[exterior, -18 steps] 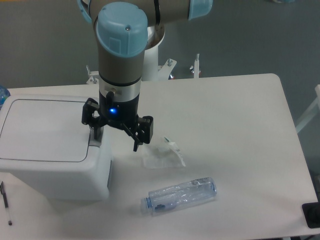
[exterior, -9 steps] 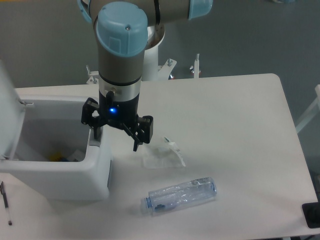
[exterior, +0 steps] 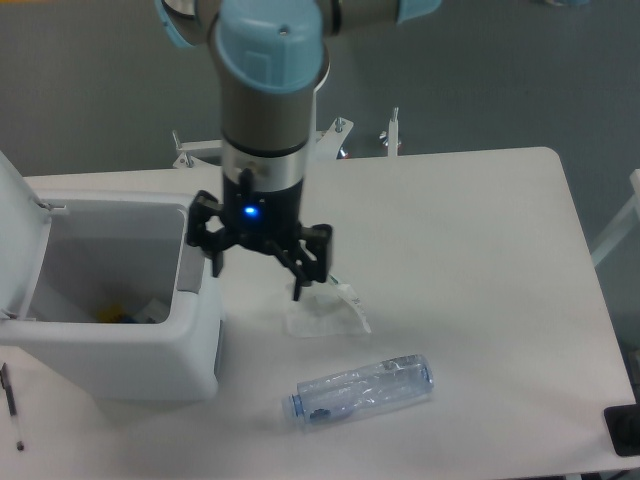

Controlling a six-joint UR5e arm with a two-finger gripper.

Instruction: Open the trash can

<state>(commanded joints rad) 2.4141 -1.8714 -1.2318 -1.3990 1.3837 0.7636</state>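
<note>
**One view, and the lid stands up**

One fixed camera looks down on the white table (exterior: 470, 220). At the left edge of the frame sits the trash can (exterior: 130, 345), a boxy white bin on the tabletop. Its lid (exterior: 18, 235) is tipped upright at the far left, so the inside is exposed; some small scraps, one of them yellow, lie at the bottom. The grey push-button tab (exterior: 190, 270) sits on the bin's right rim.

Just right of that rim, in the middle of the frame, hangs the gripper (exterior: 256, 268) with its fingers spread apart and nothing between them. Its left finger is close beside the tab; whether it touches cannot be told from this angle. A blue light glows on the wrist above it.

Below and right of the gripper lies a crumpled clear wrapper (exterior: 325, 315), and lower still a clear plastic bottle (exterior: 358, 390) on its side.

Judged from how things lie, the opening is done: the lid is fully raised. Little seems left beyond drawing the arm clear of the bin.
</note>
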